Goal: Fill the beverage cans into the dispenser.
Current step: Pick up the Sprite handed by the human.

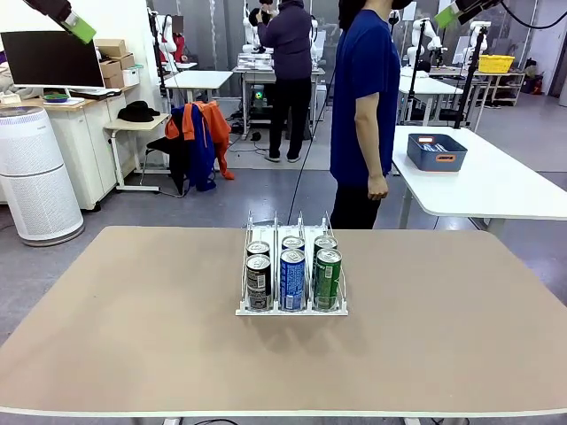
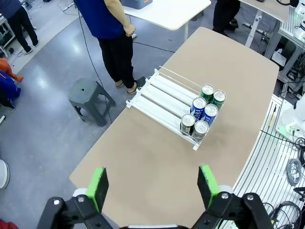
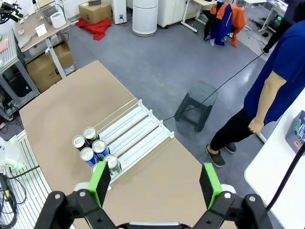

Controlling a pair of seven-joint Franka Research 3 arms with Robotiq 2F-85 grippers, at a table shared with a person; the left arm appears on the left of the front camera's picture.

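Six cans [image 1: 292, 276] stand at the near end of the dispenser [image 1: 291, 311], mid table [image 1: 133, 336]. Left claw [image 2: 152, 185] and right claw [image 3: 155, 183] both gape empty. Both hang high above the table, well apart from the dispenser.

Beverage cans [image 1: 292, 279] in the dispenser [image 1: 291, 312]
Six are standing upright (black, blue, green pairs) at its front lip, its back reaching the table's [image 1: 133, 336] far edge.

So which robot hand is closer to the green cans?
Right, I think. The right gripper hangs high on the side of the white wire rack where the green metal cans stand; the left gripper hangs high on the side with the black metal cans.
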